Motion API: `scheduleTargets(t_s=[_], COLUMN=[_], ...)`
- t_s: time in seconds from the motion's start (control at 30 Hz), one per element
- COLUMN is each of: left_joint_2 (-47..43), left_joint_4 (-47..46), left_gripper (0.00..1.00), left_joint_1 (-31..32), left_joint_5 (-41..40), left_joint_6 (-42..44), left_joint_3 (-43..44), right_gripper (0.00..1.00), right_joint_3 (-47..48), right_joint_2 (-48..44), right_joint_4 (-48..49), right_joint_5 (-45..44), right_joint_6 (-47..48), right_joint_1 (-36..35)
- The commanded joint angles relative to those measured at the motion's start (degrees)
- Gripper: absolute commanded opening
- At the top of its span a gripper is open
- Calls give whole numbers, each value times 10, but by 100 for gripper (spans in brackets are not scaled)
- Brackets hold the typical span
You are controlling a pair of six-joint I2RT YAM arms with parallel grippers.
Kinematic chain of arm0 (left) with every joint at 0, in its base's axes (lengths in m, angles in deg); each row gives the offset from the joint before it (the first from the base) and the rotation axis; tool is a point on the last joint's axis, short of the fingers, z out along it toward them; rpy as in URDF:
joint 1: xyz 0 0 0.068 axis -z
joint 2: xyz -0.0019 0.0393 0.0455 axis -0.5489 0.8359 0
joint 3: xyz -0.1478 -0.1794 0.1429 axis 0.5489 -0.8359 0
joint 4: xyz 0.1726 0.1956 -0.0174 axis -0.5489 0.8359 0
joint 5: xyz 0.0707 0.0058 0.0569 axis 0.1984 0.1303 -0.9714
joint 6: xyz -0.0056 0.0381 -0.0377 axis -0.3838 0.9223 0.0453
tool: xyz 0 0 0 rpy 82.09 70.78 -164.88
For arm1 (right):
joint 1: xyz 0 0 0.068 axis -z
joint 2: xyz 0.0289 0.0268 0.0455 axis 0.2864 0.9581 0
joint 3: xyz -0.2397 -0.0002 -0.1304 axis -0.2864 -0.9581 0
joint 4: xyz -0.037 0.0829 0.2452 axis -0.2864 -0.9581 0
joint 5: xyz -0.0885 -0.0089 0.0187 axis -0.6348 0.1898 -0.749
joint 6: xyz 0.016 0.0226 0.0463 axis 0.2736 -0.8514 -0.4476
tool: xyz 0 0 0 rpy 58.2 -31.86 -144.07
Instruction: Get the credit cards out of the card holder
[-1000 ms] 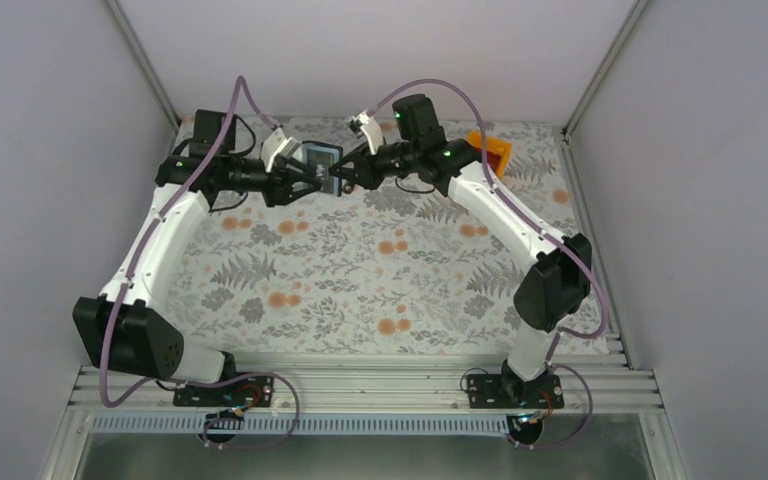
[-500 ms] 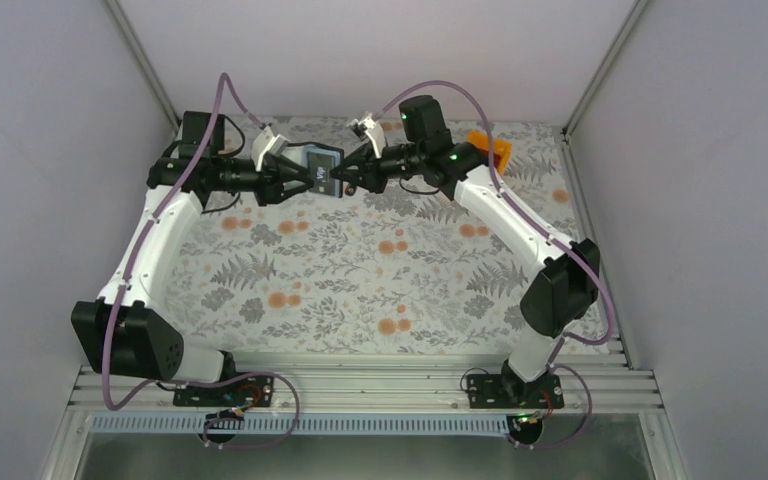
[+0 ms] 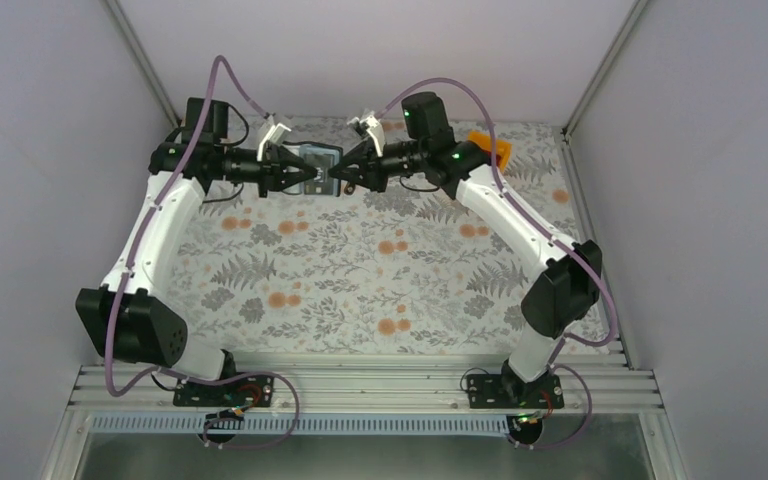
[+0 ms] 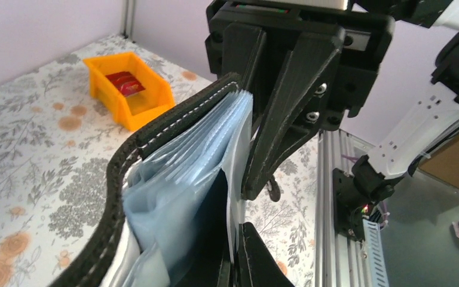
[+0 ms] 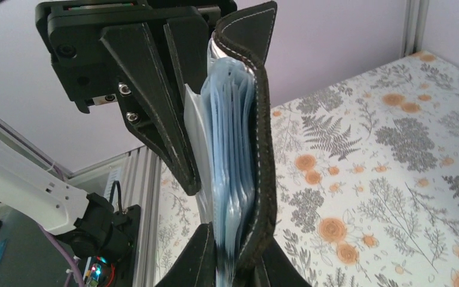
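Observation:
The card holder (image 3: 318, 156), a black wallet with bluish clear sleeves (image 4: 185, 173), hangs in the air between both grippers over the back of the table. My right gripper (image 5: 236, 263) is shut on its black cover (image 5: 262, 119) and sleeve stack from one end. At the opposite end my left gripper (image 4: 236, 251) is shut on a thin pale sheet at the outer side of the stack; whether that is a card or a sleeve I cannot tell. A dark card with a pale logo sits inside one sleeve.
An orange bin (image 4: 128, 95) with a red card (image 4: 125, 84) inside stands at the back right of the floral table (image 3: 360, 280). Grey walls close in the back and sides, and a metal rail (image 3: 360, 385) runs along the near edge.
My left gripper's jaws have closed from partly open onto the thin pale sheet. The left arm and the card holder have shifted slightly toward the back. The right gripper keeps its hold.

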Motion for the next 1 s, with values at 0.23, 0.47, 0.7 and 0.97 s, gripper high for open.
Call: scheduleTargets(t_s=[0.23, 0.47, 0.7, 0.97], left_joint_2=[-33, -35, -27, -24], left_joint_4=[51, 72, 84, 113], left_gripper=[2, 2, 2, 2], left_joint_1=[10, -4, -5, -5], left_joint_5=[84, 93, 89, 95], left_joint_6=[65, 90, 106, 142], left_joint_3=[26, 29, 29, 23], right_gripper=[36, 42, 51, 5], right_joint_3=[2, -26, -44, -45], right_joint_2=[-20, -41, -42, -34], right_joint_4=[32, 17, -9, -10], right_joint_5=[56, 85, 116, 148], right_joint_6=[24, 61, 92, 102], right_joint_1=[-10, 3, 11, 19])
